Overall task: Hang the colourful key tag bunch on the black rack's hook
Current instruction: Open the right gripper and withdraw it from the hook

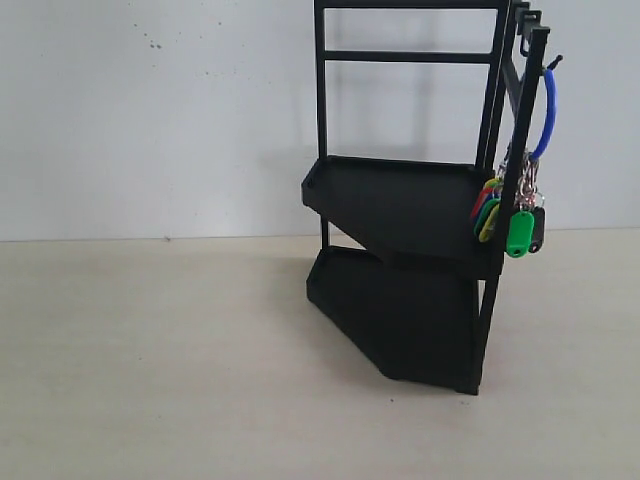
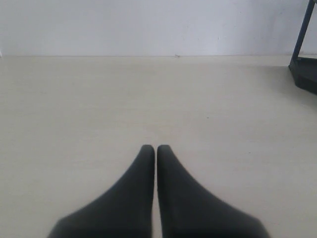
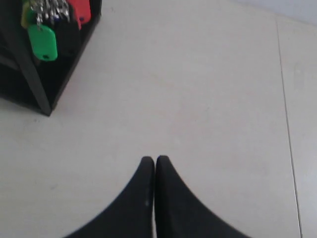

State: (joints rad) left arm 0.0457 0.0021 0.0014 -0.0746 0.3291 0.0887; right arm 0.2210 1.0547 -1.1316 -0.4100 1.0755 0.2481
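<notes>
Left gripper (image 2: 156, 148) and right gripper (image 3: 155, 158) are shown clenched on nothing, apart from the black rack (image 1: 400, 200). The colourful key tag bunch (image 1: 518, 232) is hung by its blue loop (image 1: 549, 110) from the hook (image 1: 553, 64). Hanging is judged complete, and no further move is required.

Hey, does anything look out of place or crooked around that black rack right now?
Nothing stands out. The black rack stands upright, the colourful key tag bunch hangs by its blue loop from the hook, and the left pincer and right pincer are shut, holding nothing.
</notes>
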